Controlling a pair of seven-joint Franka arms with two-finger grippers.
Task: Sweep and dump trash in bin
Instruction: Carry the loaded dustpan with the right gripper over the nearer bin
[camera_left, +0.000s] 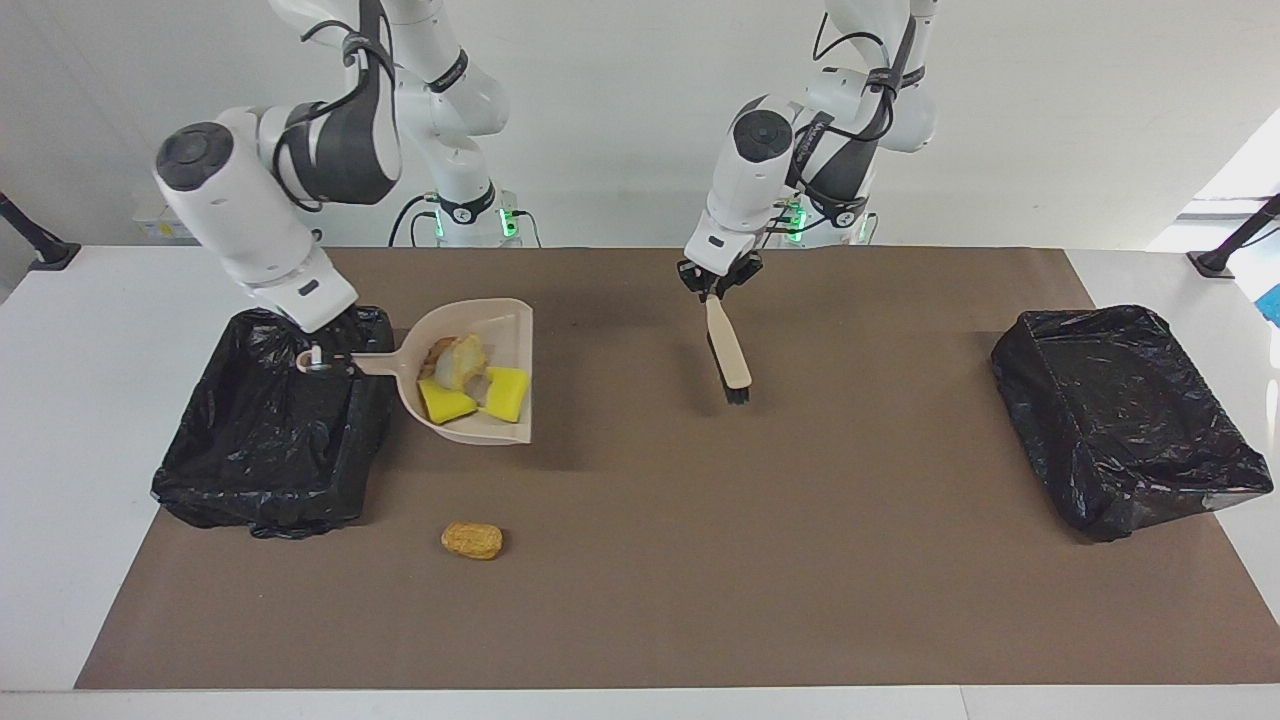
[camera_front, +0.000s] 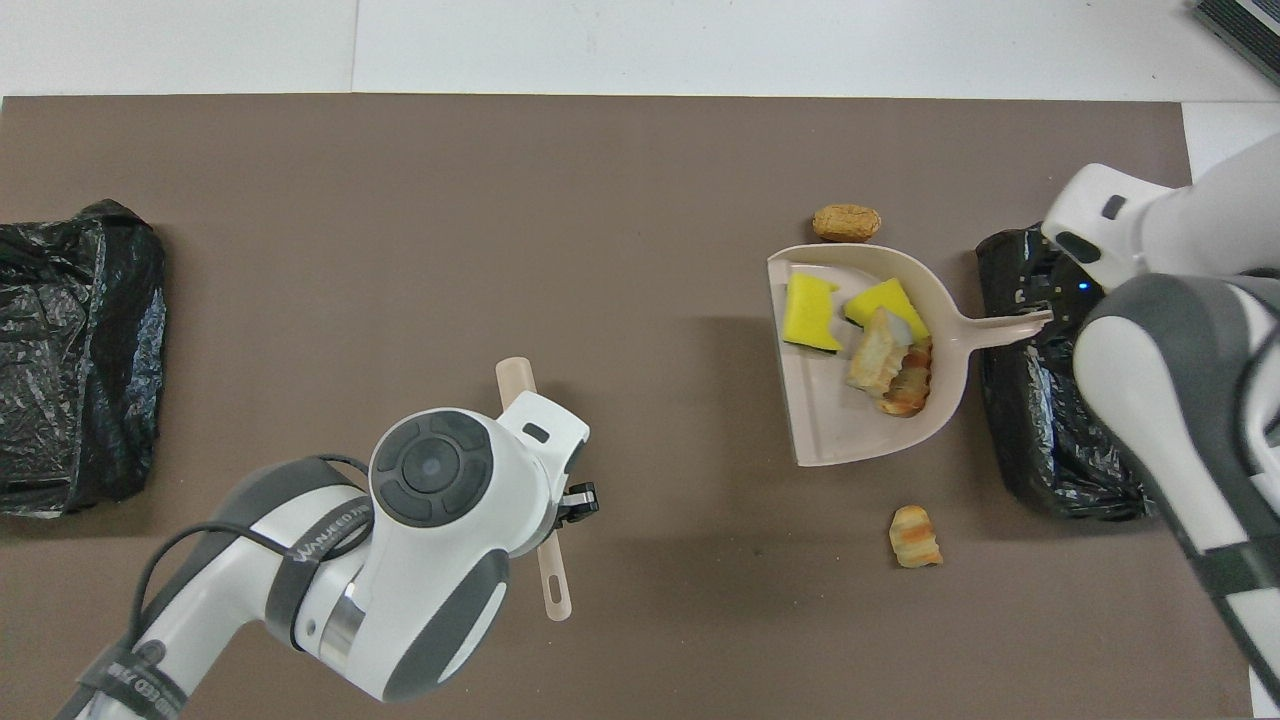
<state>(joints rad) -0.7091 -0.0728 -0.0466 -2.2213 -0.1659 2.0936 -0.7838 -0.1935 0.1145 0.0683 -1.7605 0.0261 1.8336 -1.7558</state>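
1. The right gripper grasps the dustpan by the end of its handle, over the edge of the bin at the right arm's end of the table.
2. The dustpan hangs in the air. Its long axis runs along the table's length, the handle pointing over that bin and the open mouth facing the left arm's end. It looks roughly level.
3. In the pan lies some of the trash: two yellow sponge chunks, one near the mouth and one with the browned bread lumps heaped against the curved wall nearer the handle.
4. A golden lump lies on the mat, farther from the robots than the pan.
5. A striped bread piece lies on the mat nearer the robots than the pan, seen only in the overhead view.
6. The left gripper is clenched on the handle of the brush, held above the middle of the mat. The brush hangs tilted, bristles at its low end.
7. A second bin, also lined with black plastic, sits at the left arm's end.
8. A brown mat covers most of the white table. A plain white wall stands by the robots' bases.
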